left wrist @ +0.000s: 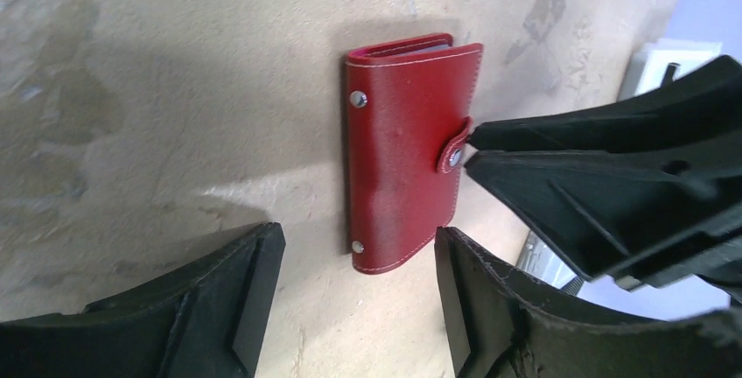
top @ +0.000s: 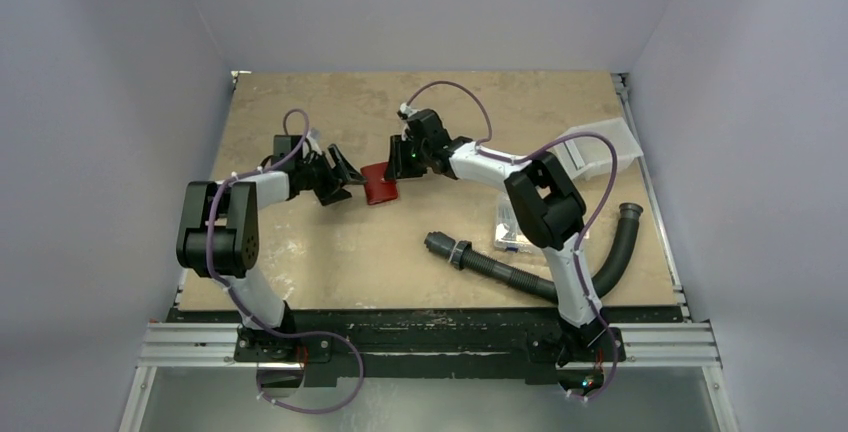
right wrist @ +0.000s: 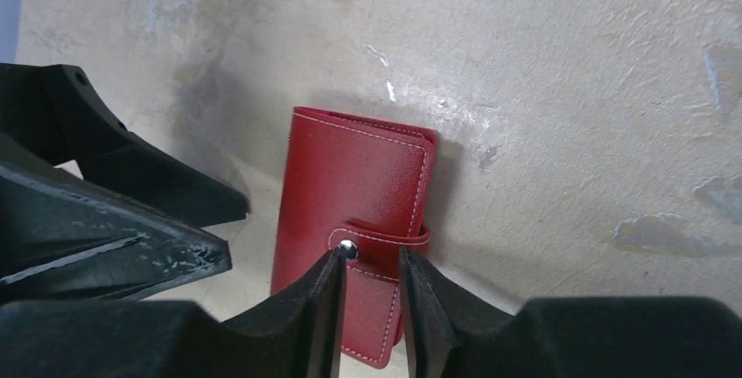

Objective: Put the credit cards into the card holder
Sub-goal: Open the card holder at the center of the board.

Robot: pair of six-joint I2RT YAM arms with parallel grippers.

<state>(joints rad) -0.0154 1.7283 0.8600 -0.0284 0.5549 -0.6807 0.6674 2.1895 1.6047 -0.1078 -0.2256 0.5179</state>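
The left gripper hangs with its jaws spread wide just left of the red card holder, which lies closed and flat on the table. At the holder's right edge, the right gripper has its fingers nearly together around the closing tab; whether they pinch it I cannot tell.

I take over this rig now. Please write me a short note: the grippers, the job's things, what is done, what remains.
Left gripper: open, empty, at one end of the card holder.
Right gripper: fingers nearly together, tips at the holder's tab; whether they pinch it is unclear.
The holder lies flat on the table, folded, tab snapped.
No loose credit cards in view; whether they are inside cannot be told.
Left: check that.
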